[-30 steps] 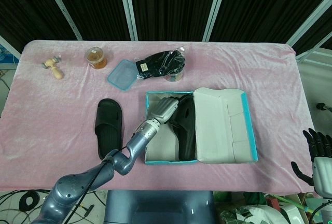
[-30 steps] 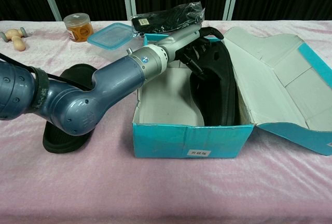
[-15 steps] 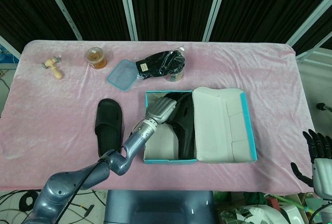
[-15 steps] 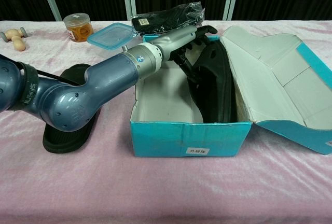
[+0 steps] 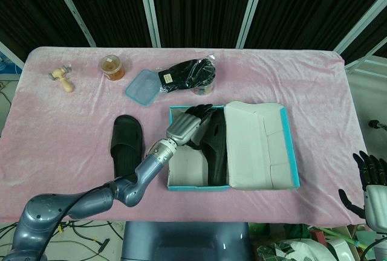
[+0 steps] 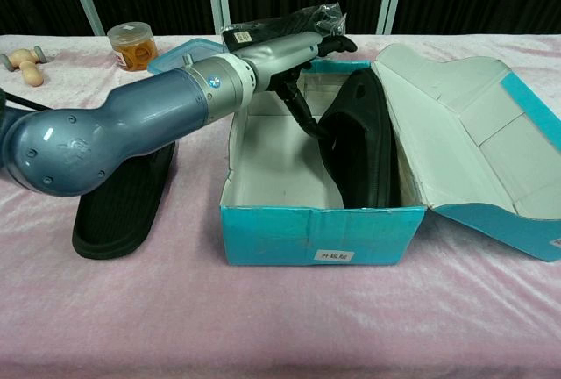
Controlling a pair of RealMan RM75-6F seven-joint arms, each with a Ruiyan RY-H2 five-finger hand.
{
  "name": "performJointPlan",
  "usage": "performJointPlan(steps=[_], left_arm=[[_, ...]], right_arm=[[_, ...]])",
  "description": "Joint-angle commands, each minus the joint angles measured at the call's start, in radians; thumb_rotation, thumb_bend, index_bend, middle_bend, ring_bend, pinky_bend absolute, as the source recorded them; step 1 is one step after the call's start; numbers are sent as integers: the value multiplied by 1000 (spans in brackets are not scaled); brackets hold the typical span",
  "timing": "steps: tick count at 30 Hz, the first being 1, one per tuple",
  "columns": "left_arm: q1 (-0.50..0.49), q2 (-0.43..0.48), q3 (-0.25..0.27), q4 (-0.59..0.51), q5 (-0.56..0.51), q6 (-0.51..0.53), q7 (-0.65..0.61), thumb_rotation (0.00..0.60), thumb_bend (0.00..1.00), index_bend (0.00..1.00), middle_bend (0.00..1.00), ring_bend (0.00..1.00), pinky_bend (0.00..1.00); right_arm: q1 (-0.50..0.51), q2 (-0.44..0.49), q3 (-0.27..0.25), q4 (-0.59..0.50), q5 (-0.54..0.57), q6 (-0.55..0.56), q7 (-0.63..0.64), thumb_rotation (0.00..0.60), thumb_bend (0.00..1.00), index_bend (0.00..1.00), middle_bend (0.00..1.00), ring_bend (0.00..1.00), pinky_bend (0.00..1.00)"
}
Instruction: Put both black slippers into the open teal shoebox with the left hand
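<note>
- Head view shows the teal shoebox open at the centre of the pink table, its lid folded flat toward 3 o'clock.
- One black slipper is inside the box, tipped on its edge against the wall on the lid side; in the chest view this slipper stands tilted along the right side of the compartment.
- The second slipper lies flat on the cloth at 9 o'clock of the box, well outside it, sole down.
- The left hand hovers over the far left corner of the box, dark fingers stretched out and slightly apart, gripping nothing; in the chest view it sits above the rim, its thumb still reaching to the boxed slipper's opening.
- The right hand hangs off the table edge at 4 o'clock, fingers spread, holding nothing.
- At 12 o'clock of the box lies a black bundle in clear plastic; just at its 9 o'clock is a clear container with a blue rim.
- Toward 10 o'clock stand an amber jar and a small wooden item.
</note>
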Motion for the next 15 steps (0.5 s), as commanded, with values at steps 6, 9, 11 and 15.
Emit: performJointPlan(steps=[6,9,11,15], left_arm=[[39,103,1,-176,-96,61,193,600,0,0,0,0,0],[59,145,-3,-265,-128,104,249,600,0,0,0,0,0],[83,183,-8,-346,-141,147,272,600,0,0,0,0,0],[136,265,-14,-499,-160,215,283,600,0,0,0,0,8]], right_arm=[[-1,1,1,-1,-3,3,0,600,228,0,41,0,38],[0,0,1,-2,-5,3,-2,600,228,0,41,0,38],[2,0,2,-3,-5,1,-3,600,228,0,41,0,39],[7,0,5,-3,-4,-6,-5,600,228,0,41,0,39]])
